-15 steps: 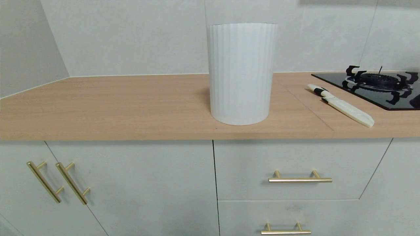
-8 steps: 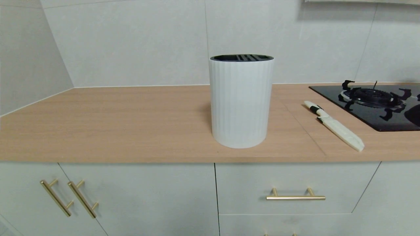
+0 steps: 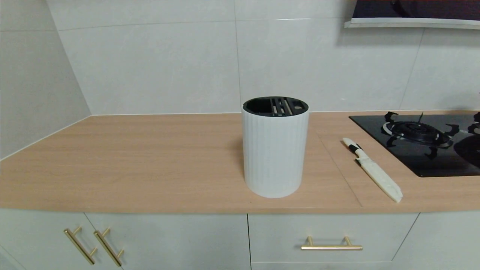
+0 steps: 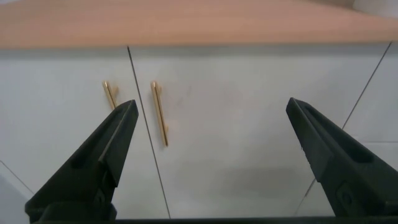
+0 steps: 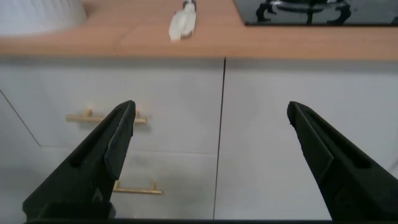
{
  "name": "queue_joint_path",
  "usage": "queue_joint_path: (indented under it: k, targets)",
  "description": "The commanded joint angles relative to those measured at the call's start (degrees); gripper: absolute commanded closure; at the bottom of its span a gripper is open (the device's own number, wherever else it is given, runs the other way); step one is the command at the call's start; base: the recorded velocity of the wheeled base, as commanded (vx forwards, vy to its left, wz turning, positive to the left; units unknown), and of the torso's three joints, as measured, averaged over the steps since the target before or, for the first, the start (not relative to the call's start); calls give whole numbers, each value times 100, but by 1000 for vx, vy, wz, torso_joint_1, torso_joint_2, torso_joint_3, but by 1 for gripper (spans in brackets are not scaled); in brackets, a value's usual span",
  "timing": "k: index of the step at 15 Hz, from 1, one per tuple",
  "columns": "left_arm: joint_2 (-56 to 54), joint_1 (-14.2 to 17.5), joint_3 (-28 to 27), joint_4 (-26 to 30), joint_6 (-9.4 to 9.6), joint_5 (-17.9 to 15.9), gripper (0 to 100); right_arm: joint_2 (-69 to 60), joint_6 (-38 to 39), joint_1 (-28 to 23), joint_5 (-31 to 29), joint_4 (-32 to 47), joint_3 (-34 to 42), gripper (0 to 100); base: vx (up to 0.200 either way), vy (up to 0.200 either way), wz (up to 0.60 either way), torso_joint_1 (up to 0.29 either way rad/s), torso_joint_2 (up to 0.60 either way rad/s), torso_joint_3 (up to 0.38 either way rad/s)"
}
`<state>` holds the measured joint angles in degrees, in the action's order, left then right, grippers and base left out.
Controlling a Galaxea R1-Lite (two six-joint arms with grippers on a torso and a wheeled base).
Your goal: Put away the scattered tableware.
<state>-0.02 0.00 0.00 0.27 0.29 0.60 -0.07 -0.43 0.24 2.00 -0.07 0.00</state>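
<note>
Knife [image 3: 371, 173] lies flat on counter [image 3: 131, 161], between white holder [image 3: 275, 157] and stove [image 3: 416, 157], touching neither. Holder slots dark, inside hard to make out. Stove cut off at frame edge.
Left gripper [image 4: 211, 107]: jaws spread wide, facing cabinet doors [image 4: 217, 124].
Right gripper [image 5: 211, 109]: jaws spread wide, facing drawers [image 5: 124, 93]. Knife handle cut off in right wrist view.

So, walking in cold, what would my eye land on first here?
Most likely the tall white ribbed holder, standing upright near the middle of the wooden counter, with nothing sticking out of its black slotted top. Next comes the white-bladed knife, lying flat on the counter to the holder's right, between it and the black gas hob.
</note>
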Motion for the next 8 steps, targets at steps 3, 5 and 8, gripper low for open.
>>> queue_joint_path:
  k: [3,5,8]
  targets:
    - [2,0,0,0,-3,2,0,7,-1,2,2,-1,0,0,0,0,0,206,-499,-294]
    - [2,0,0,0,-3,2,0,7,-1,2,2,-1,0,0,0,0,0,232,-505,-293]
    - [2,0,0,0,-3,2,0,7,-1,2,2,-1,0,0,0,0,0,227,-517,-294]
